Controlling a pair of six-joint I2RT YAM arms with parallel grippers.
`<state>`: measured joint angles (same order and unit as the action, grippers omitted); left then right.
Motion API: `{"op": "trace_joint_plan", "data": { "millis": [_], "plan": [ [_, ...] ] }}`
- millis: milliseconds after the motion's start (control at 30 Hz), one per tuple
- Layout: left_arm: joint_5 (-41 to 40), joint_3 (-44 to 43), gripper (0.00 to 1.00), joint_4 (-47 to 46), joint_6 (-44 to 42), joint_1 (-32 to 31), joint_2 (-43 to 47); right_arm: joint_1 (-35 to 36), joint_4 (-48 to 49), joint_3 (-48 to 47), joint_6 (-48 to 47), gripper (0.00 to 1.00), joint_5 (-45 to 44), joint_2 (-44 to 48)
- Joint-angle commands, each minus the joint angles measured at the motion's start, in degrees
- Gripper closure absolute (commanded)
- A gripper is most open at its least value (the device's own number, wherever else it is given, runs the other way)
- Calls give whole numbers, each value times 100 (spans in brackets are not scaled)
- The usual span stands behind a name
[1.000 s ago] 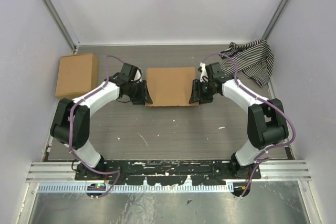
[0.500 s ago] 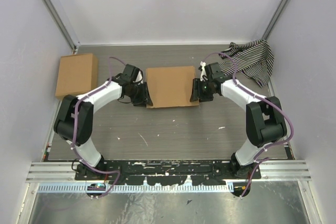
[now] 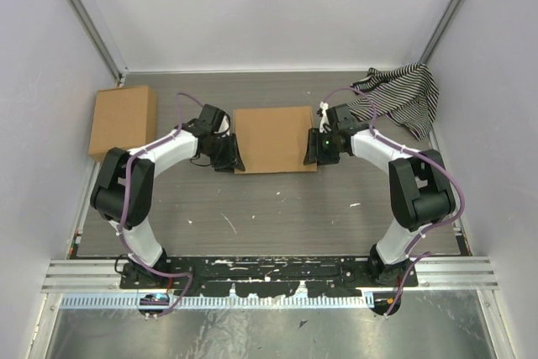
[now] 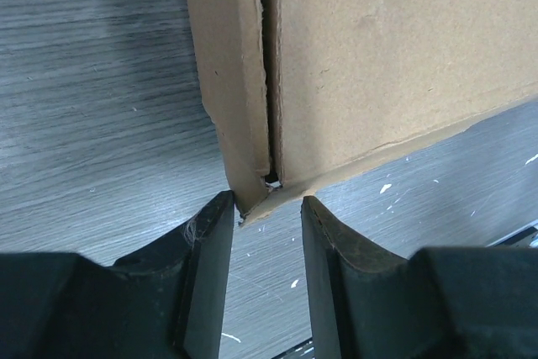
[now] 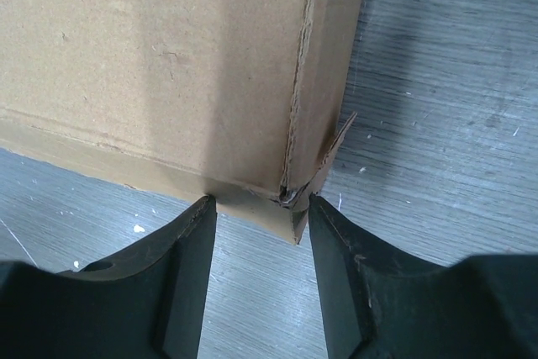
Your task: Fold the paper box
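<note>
Closest to me the bare surface (image 3: 277, 203) shows grey wood grain with white flecks. Past it both arms bend inward toward the middle, where the box (image 3: 271, 136) lies flat and closed, its wide top face up.

My left claw (image 3: 225, 157) sits at the box's near left corner. From its wrist camera the fingers (image 4: 210, 241) stand apart, and the corner pokes just into the gap between the tips. I see a dark seam there between the side wall and the top panel, running away from me. The left fingertip looks to be touching the frayed corner edge; I cannot tell whether the other one does.

My right claw (image 3: 313, 150) is at the near right corner, mirrored. Its fingers (image 5: 189, 250) are also apart, straddling the corner, where a small cardboard tab sticks out to the right at the bottom of the side seam. Nothing is pinched in either claw.

Farther back on the left, well apart from the task box, sits a squarer box (image 3: 123, 119). In the far right corner a striped cloth (image 3: 399, 94) lies crumpled.
</note>
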<state>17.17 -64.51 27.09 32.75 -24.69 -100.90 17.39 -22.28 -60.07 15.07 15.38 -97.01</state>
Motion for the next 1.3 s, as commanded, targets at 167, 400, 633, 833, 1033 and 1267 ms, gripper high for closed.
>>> {"op": "trace_joint_plan", "data": {
  "millis": [167, 400, 633, 833, 1033, 1267],
  "plan": [
    [56, -191, 56, -90, -5, -19, 222, -7, -14, 126, 31, 47, 170, 441],
    [380, -130, 58, -152, 135, -19, 567, -7, -177, 78, 60, 53, 544, 788],
    [356, -194, 58, 60, 137, -19, 976, -7, -555, -230, 31, 53, 659, 1021],
    [358, -220, 58, 82, 118, -18, 939, -24, -608, -333, -5, 53, 527, 931],
    [367, -114, 58, -53, 106, -19, 688, -20, -597, -314, -95, 53, 159, 716],
    [98, -141, 58, 147, -70, -19, 628, -23, -493, -239, -98, 52, 31, 657]
  ]
}}
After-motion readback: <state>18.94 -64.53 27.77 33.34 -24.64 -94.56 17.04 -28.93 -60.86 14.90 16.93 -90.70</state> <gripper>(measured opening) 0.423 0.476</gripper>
